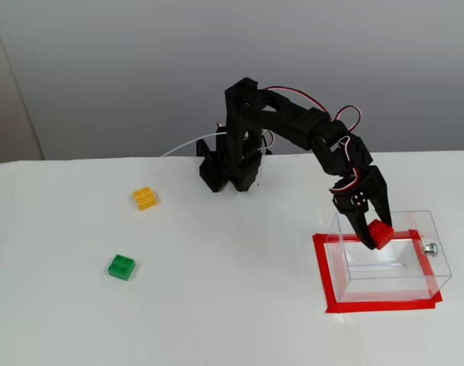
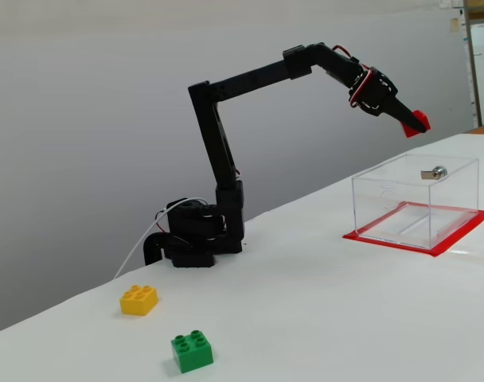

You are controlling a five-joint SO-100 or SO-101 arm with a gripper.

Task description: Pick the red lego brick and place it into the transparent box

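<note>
We note the black gripper (image 1: pixel 375 236) pinching the small red studded lego brick (image 1: pixel 381 233), held in the air above the clear rectangular plastic box (image 1: pixel 386 284). Pick done; lowering and release remain, we judge.

red lego brick (image 2: pixel 415 122): partly covered by the closed fingers of the gripper (image 2: pixel 412 122)
Brick studs: too small to tell

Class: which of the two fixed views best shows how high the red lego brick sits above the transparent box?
The side-on fixed view: the red lego brick hangs clearly above the transparent box. In the high fixed view the brick merely overlaps the box.
</note>
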